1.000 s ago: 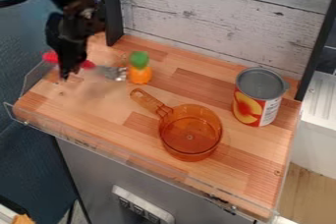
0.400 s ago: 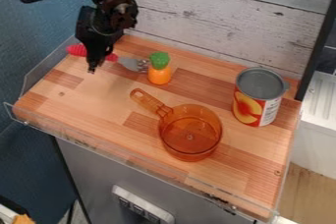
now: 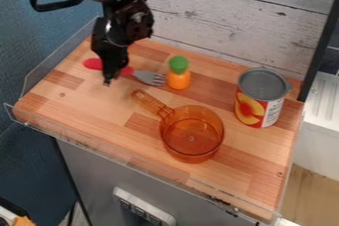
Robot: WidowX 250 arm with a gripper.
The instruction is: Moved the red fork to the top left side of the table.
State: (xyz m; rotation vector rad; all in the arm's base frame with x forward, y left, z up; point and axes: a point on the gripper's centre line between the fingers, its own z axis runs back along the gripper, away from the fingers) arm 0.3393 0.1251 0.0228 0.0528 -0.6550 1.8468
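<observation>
While the gripper [image 3: 108, 78] is clamped on the red fork [image 3: 93, 64], status: apparently still moving it rightward from the table's [image 3: 86, 106] upper-left area; release and retreat outstanding.

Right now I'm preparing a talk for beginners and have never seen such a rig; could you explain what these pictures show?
The machine is one black robot arm, coming in from the top edge and ending in a claw. All the pictures come from one fixed camera, looking down at a slant on a wooden tabletop.

At the upper left is a fork with a red handle and grey prongs. The claw is at its handle and covers part of it, so its grip can't be confirmed. By the prongs is an orange toy with a green top. Nearer the camera lies a see-through orange pan; a can stands to the right.
</observation>
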